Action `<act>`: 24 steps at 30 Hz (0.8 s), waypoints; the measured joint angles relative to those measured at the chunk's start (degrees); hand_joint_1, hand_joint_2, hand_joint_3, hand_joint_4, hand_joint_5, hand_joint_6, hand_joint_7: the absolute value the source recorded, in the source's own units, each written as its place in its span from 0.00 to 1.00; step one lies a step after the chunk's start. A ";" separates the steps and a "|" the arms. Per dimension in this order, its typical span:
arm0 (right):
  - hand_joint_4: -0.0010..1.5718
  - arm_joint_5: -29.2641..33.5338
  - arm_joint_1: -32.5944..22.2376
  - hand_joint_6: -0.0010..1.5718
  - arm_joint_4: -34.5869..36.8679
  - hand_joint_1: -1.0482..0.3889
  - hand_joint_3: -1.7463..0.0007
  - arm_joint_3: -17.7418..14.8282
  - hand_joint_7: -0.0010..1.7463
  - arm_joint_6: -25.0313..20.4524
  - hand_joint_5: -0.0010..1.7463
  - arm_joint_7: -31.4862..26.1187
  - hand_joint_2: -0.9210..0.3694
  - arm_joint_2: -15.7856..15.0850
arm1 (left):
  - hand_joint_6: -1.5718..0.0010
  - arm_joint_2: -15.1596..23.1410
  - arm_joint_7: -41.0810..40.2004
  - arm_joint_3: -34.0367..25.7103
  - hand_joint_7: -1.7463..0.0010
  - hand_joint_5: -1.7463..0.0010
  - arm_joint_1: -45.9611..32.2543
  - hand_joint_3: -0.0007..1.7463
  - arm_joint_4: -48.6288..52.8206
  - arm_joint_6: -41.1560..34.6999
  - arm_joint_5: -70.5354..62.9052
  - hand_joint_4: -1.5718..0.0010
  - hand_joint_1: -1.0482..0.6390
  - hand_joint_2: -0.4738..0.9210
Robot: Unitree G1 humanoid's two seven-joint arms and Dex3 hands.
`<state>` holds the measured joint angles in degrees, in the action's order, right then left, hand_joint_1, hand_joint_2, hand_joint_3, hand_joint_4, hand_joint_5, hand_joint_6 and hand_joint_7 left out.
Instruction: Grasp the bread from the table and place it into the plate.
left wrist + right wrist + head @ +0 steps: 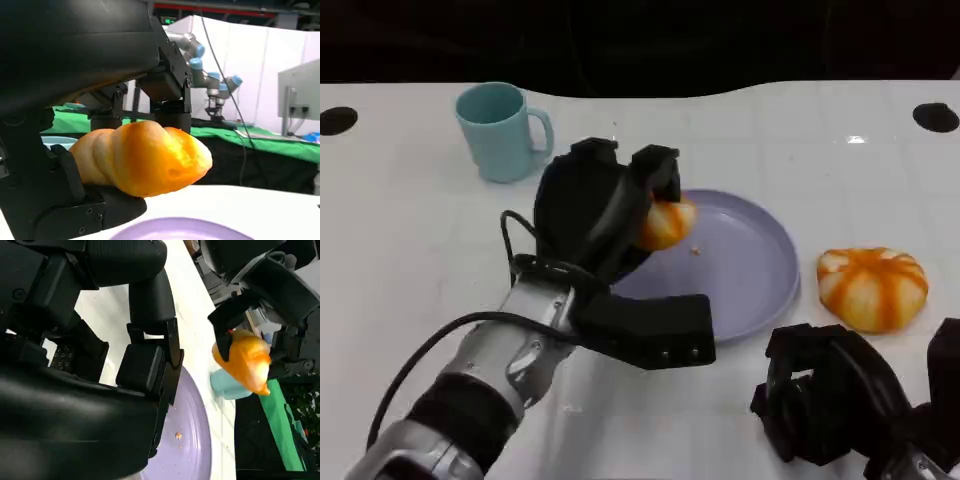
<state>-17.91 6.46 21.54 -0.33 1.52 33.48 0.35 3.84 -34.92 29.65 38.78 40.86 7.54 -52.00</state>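
My left hand (605, 215) grips a golden bread roll (666, 224) and holds it above the left part of the lavender plate (750, 260). In the left wrist view the roll (142, 157) sits between the black fingers (167, 95), with the plate's rim (180, 231) just below. In the right wrist view the same roll (245, 360) hangs in the left hand (265, 285) over the plate (187, 445). My right hand (840, 405) lies low at the table's near right with its fingers curled and nothing in it.
A striped orange-and-white bun (873, 287) lies on the table right of the plate. A teal mug (502, 130) stands at the back left. A crumb (695, 251) lies on the plate. The table's far edge runs along the top.
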 measured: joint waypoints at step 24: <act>0.96 0.70 -1.42 1.00 -2.32 0.00 0.17 0.37 0.57 -0.12 0.80 -0.99 0.69 0.05 | 0.71 -5.65 5.60 4.08 0.40 0.18 7.47 0.52 16.53 4.20 4.39 0.58 0.32 0.66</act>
<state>-17.21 5.04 19.21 0.04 1.40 32.50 0.40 -1.81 -29.32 33.73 46.26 57.39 11.73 -47.62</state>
